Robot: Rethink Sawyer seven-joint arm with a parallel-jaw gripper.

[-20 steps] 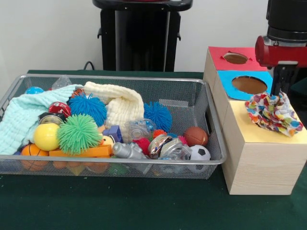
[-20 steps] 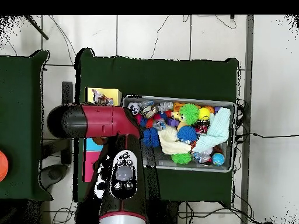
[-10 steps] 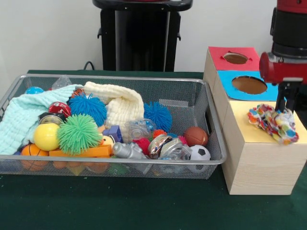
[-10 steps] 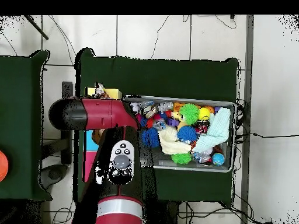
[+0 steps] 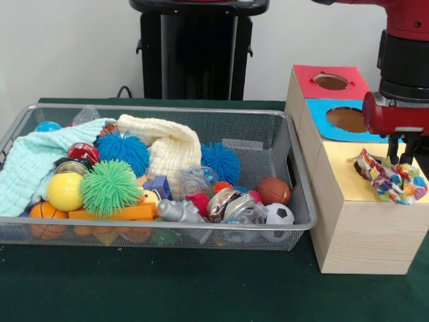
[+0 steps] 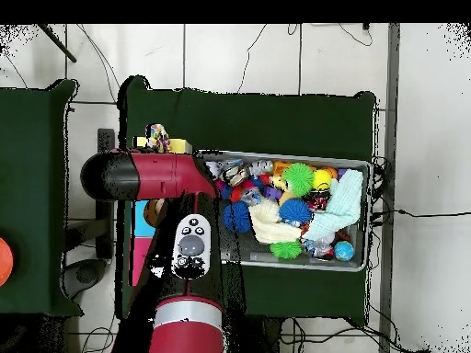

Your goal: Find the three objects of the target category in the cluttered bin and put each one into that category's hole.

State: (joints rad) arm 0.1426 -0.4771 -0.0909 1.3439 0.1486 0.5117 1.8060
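The gripper (image 5: 401,155) hangs just above the yellow-topped box (image 5: 362,221). Whether it is spread or pinching cannot be told. The floppy patterned piece (image 5: 392,180) lies crumpled on the box top, over the hole, at about three o'clock from the bin (image 5: 167,228). It may snag on the rim and stay on top instead of dropping in.

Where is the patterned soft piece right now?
In the front view the patterned soft piece lies at the right, on the yellow top of the wooden box, just below the hand and right of the bin.
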